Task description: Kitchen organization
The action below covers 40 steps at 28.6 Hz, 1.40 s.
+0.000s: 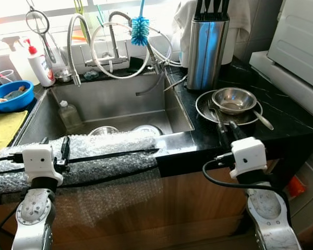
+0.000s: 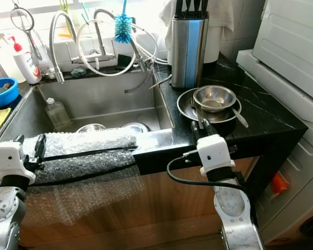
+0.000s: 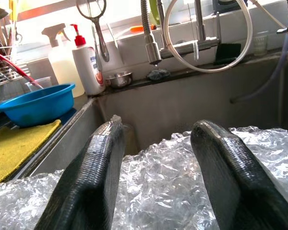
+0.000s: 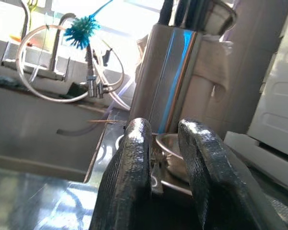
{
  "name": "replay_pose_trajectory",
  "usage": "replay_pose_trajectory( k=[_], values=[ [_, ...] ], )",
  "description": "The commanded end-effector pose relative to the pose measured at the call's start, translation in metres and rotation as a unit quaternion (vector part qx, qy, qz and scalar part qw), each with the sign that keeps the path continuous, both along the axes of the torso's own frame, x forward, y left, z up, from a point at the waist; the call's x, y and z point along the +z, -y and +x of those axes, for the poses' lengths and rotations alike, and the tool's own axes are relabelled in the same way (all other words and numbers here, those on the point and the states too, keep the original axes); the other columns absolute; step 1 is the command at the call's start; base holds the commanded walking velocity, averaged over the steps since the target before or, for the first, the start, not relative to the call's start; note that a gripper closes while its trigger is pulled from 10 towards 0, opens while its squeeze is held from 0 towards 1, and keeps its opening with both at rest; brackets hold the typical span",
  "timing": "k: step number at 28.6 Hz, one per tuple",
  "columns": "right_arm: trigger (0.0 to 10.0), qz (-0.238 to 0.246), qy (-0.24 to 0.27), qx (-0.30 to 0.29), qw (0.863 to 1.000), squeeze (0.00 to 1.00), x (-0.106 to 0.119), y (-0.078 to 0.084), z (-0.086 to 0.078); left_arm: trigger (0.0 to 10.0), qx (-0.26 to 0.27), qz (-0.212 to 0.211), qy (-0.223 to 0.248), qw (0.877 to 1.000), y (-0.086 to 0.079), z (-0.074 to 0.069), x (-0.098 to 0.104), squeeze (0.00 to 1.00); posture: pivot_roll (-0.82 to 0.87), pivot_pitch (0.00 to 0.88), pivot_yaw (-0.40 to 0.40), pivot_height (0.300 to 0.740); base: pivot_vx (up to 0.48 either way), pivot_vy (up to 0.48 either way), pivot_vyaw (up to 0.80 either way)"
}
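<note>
From the head views, the right gripper (image 1: 223, 126) reaches toward the steel bowl (image 1: 233, 99) stacked on a plate on the black surface (image 1: 281, 117); approach low, straddling the rim. Left wrist view: left gripper (image 3: 156, 158) fingers spread over bubble wrap (image 3: 173, 177); the soap bottle (image 3: 89, 67) label is unreadable. Right wrist view: fingers parted, empty.

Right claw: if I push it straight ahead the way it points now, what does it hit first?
Most likely the steel bowl stacked on the plate, just beyond the right claw. The knife block stands behind them. Depth is hard to judge.
</note>
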State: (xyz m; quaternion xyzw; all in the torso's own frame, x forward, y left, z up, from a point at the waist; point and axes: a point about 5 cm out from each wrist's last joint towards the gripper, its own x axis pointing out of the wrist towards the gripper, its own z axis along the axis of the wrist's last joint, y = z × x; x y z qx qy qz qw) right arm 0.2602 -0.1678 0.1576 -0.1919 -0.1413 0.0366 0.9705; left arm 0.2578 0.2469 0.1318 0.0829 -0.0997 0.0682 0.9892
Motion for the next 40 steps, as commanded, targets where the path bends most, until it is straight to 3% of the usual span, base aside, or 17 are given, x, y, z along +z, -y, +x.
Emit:
replay_pose_trajectory(
  k=[1, 4, 5, 7, 8, 28, 29, 34, 40],
  values=[
    [10.0, 0.002, 0.014, -0.001, 1.0, 0.0, 0.007, -0.003, 0.001, 10.0, -0.004, 0.009, 0.011, 1.0, 0.0, 0.003, 0.009, 0.0, -0.12, 0.0, 0.121, 0.74, 0.0, 0.0, 0.0],
    [10.0, 0.003, 0.004, 0.003, 1.0, 0.0, 0.002, -0.006, 0.001, 10.0, -0.007, 0.009, 0.01, 1.0, 0.0, 0.004, 0.009, 0.0, -0.11, 0.0, 0.125, 0.74, 0.0, 0.0, 0.0],
    [10.0, 0.004, 0.001, 0.006, 1.0, 0.42, 0.0, -0.006, 0.0, 10.0, -0.007, 0.009, 0.01, 1.0, 0.0, 0.004, 0.009, 0.0, -0.11, 0.0, 0.126, 0.74, 0.0, 0.0, 0.0],
    [10.0, 0.003, 0.001, 0.005, 1.0, 0.42, 0.0, -0.006, 0.0, 10.0, -0.007, 0.009, 0.01, 1.0, 0.0, 0.004, 0.009, 0.0, -0.11, 0.0, 0.127, 0.74, 0.0, 0.0, 0.0],
    [10.0, 0.007, -0.002, 0.005, 1.0, 1.0, -0.001, -0.005, 0.001, 10.0, -0.007, 0.008, 0.01, 1.0, 0.0, 0.005, 0.009, 0.0, -0.11, 0.0, 0.127, 0.74, 0.0, 0.0, 0.0],
    [10.0, 0.0, -0.006, 0.008, 1.0, 1.0, -0.006, -0.008, 0.003, 10.0, -0.026, 0.002, 0.006, 1.0, 0.009, 0.007, 0.005, 0.0, -0.12, 0.0, 0.137, 0.74, 0.0, 0.0, 0.0],
    [10.0, -0.003, -0.017, -0.002, 1.0, 0.0, -0.012, -0.005, 0.001, 10.0, -0.028, 0.001, 0.005, 1.0, 0.009, 0.007, 0.005, 0.0, -0.13, 0.0, 0.14, 0.74, 0.0, 0.0, 0.0],
    [10.0, 0.001, -0.043, -0.016, 0.999, 0.0, -0.024, -0.001, 0.001, 10.0, -0.034, 0.001, 0.003, 0.999, 0.011, 0.008, 0.004, 0.0, -0.12, 0.0, 0.141, 0.74, 0.0, 0.0, 0.0],
    [10.0, 0.007, -0.051, -0.018, 0.999, 0.0, -0.023, 0.001, 0.008, 10.0, -0.038, -0.001, 0.001, 0.999, 0.012, 0.008, 0.002, 0.0, -0.13, 0.0, 0.142, 0.74, 0.0, 0.0, 0.0]
  ],
)
